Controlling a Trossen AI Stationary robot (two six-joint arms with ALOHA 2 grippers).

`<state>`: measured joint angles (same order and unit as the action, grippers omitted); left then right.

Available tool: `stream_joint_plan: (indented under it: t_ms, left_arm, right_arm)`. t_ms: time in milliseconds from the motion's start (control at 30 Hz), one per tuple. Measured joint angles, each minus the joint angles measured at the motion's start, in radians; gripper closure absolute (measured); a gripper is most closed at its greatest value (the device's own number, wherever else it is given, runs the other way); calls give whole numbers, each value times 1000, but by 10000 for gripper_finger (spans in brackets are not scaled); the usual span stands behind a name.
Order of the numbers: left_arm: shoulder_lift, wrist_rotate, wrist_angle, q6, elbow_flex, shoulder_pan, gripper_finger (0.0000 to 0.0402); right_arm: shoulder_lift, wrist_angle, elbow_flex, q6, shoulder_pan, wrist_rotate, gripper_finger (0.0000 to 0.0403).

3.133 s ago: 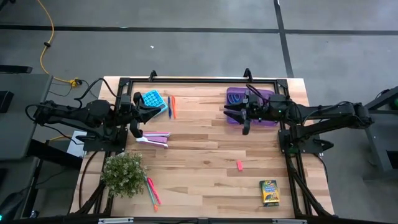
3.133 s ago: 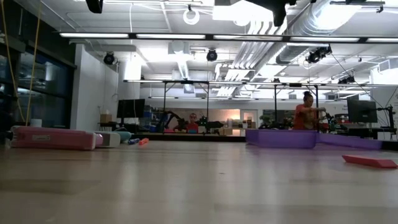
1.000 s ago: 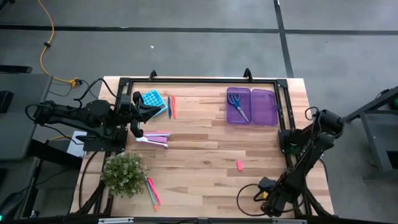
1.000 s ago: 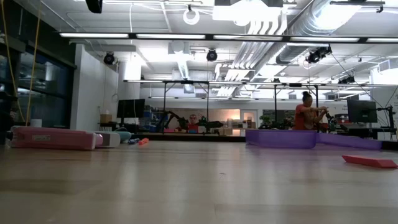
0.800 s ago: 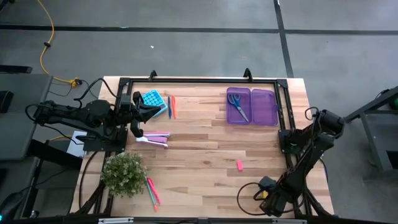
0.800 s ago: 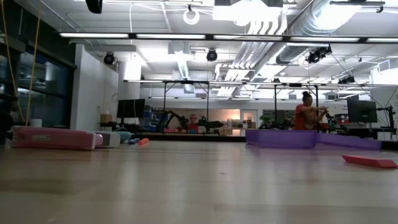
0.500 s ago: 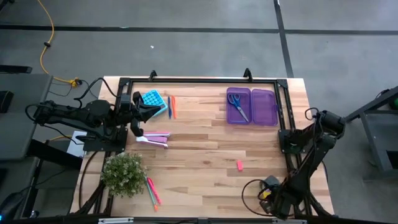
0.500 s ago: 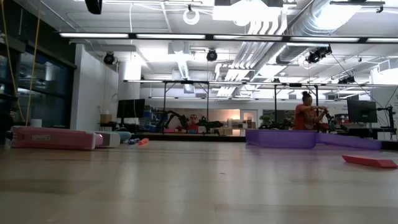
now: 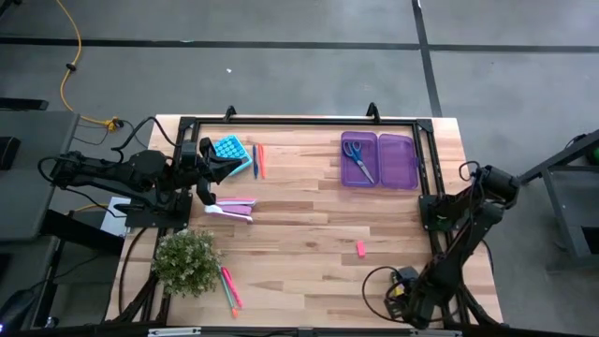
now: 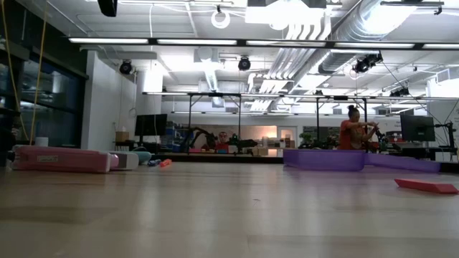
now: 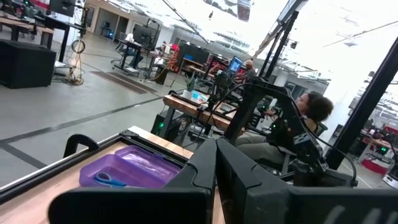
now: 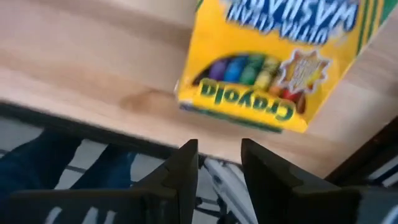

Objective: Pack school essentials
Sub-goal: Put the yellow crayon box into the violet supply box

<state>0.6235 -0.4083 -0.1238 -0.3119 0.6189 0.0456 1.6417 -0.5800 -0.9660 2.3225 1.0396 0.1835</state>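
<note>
The yellow crayon box point(image 12: 273, 62) lies flat at the table's near right corner. My right gripper point(image 12: 217, 149) hovers open just off its near end and touches nothing; in the high view the right gripper point(image 9: 402, 281) covers most of the box. Scissors point(image 9: 356, 159) lie in the purple case point(image 9: 393, 161). The pink eraser point(image 9: 360, 248) rests on the bare wood. Orange and blue pens point(image 9: 257, 159) lie near the far left, pink and green pens point(image 9: 227, 285) beside the plant. My left gripper point(image 9: 211, 168) waits shut at the left side.
A bushy plant point(image 9: 185, 260) stands at the near left corner. A light-blue square thing point(image 9: 229, 150) and a flat pink and white thing point(image 9: 232, 208) lie by the left gripper. The black frame rail point(image 9: 426, 201) runs along the right side. People work in the room beyond.
About three seconds ago the right gripper stood over the purple case at the far edge; it has since swung to the near right corner over the crayon box. In the last second it has only edged slightly toward the table's right edge. The left arm has kept still.
</note>
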Motion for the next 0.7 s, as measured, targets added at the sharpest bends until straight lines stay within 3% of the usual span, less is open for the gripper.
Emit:
stream_joint_plan:
  t_ms: [200,700]
  left_arm:
    - [0,0,0,0,0,0,401]
    - [0,0,0,1,0,0,401]
  right_arm:
    - [0,-70,1,1,-25,35,289]
    - [93,17,1,22,-32,113,289]
